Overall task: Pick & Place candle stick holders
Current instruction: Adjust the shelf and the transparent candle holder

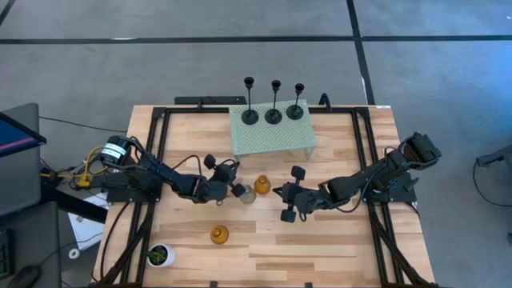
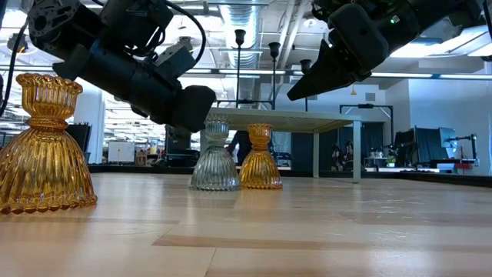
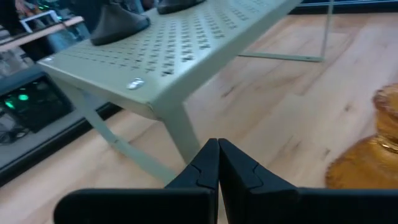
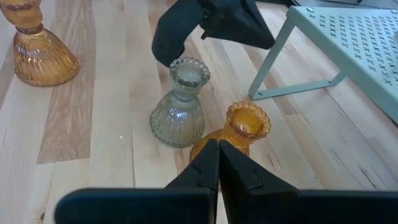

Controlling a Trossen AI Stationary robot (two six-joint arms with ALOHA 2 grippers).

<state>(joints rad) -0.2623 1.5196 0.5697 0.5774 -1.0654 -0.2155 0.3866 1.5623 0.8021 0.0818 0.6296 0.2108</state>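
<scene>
Standing upright on the surface [image 1: 320, 240], the pale grey holder [image 4: 180, 107] and an amber holder [image 4: 239, 129] sit just beside each other between the two arms, in front of the pale green perforated stand [image 1: 272, 136], where the three black holders [image 1: 274, 114] already stand in a row. A second amber holder [image 1: 219, 234] stands well apart, toward the front edge and nearer the left arm's side.

The left gripper [image 1: 238, 189] hovers just beside the grey holder on its left, fingers clenched together and empty; its wrist view looks past the closed tips toward the stand's leg. The right gripper [image 1: 290, 206] is likewise clenched on nothing and lies to the right of the pair, with the amber holder the closer of the two to it; in its wrist view that holder sits directly ahead of the closed tips.

Each short holder's long axis is vertical, with a narrow neck above a wide skirt, so a grasp probably has to come at the neck from the side or above, after the fingers part. By position, the left arm seems better placed for the grey holder and the right for its amber neighbour.
</scene>
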